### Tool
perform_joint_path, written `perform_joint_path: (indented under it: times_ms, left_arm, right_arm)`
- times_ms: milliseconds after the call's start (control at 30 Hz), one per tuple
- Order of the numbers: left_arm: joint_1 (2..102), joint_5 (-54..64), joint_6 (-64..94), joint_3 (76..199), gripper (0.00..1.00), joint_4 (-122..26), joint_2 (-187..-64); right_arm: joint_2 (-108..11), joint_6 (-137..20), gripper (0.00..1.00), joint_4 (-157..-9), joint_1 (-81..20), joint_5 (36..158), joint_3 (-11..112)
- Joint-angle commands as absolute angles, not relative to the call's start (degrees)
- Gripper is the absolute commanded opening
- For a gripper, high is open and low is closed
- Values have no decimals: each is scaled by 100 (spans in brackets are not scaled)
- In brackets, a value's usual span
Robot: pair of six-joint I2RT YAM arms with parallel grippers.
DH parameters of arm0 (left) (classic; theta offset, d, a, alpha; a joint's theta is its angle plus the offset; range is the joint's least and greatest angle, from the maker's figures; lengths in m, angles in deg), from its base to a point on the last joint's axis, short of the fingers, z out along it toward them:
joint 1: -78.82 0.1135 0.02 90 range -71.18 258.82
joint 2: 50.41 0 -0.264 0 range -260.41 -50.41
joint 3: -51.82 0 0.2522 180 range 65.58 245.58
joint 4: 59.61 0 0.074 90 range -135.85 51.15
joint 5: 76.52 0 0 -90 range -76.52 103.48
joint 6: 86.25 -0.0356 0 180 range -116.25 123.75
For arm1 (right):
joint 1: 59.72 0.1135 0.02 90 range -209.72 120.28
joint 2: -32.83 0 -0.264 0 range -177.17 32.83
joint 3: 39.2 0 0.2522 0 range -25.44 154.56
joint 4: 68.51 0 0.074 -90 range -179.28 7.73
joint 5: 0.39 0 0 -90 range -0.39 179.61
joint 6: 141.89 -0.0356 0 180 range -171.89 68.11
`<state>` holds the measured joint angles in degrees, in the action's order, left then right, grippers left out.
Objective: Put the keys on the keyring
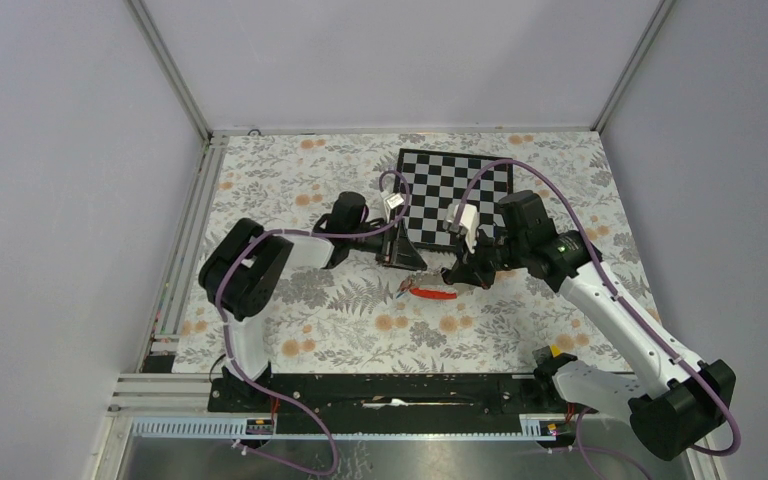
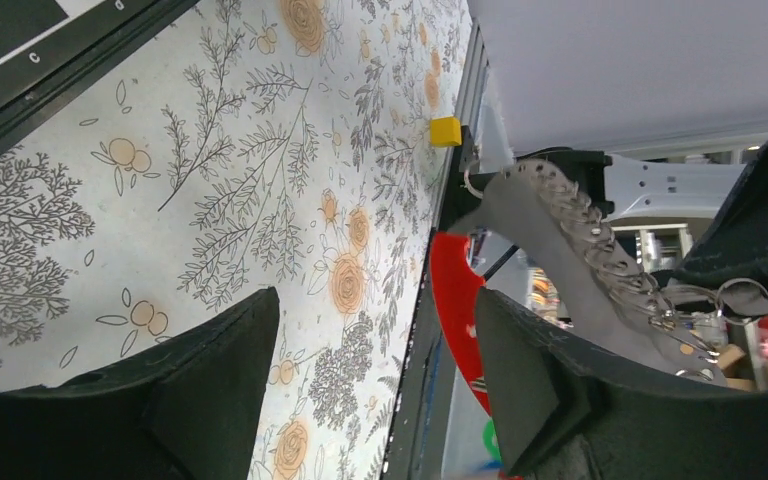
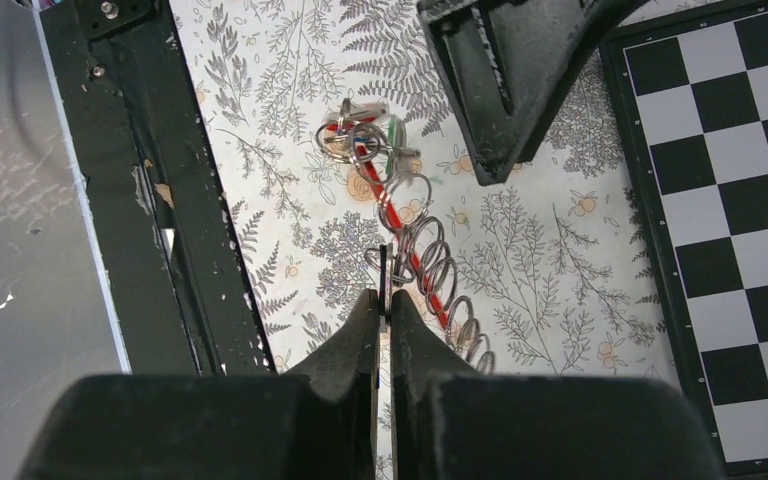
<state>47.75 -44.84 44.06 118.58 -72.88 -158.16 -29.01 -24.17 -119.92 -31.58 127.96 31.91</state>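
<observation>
My right gripper point(image 3: 384, 295) is shut on a thin dark flat piece, seen edge-on, at the near end of the wire coil keyring point(image 3: 430, 270). The coil runs over the table to a cluster of rings point(image 3: 358, 140) with red and green key tags among them. From above, the red key tag point(image 1: 432, 293) hangs above the floral cloth just below both grippers. My left gripper point(image 2: 375, 295) is open with nothing between its fingers. The red tag point(image 2: 455, 300) and a bit of green tag point(image 2: 490, 440) show just past its right finger. A blue key cannot be made out.
The chessboard point(image 1: 455, 195) lies behind the grippers, at the right edge of the right wrist view point(image 3: 730, 200). A black rail point(image 3: 130, 200) runs along the table's near edge. A small yellow block point(image 2: 445, 131) sits at that edge. The left gripper's right finger point(image 3: 500, 80) hangs near the rings.
</observation>
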Motion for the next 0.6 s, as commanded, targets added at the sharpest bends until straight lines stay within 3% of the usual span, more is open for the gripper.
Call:
perform_joint_path:
  times_ms: [0,300,567]
  left_arm:
    - [4660,-4998,5368,12154,73,-8337,-16144]
    - [4064,-5456,5995,12283,74,-8917,-16520]
    - [3760,-5674,7218,12359,74,-10389,-16922]
  right_arm:
    - [-2947,-2564,0,-11752,-3177,13039,3454]
    - [-2963,-2483,0,-11748,-3177,12935,3421]
    - [-2907,-2456,0,-11761,-3178,12905,3354]
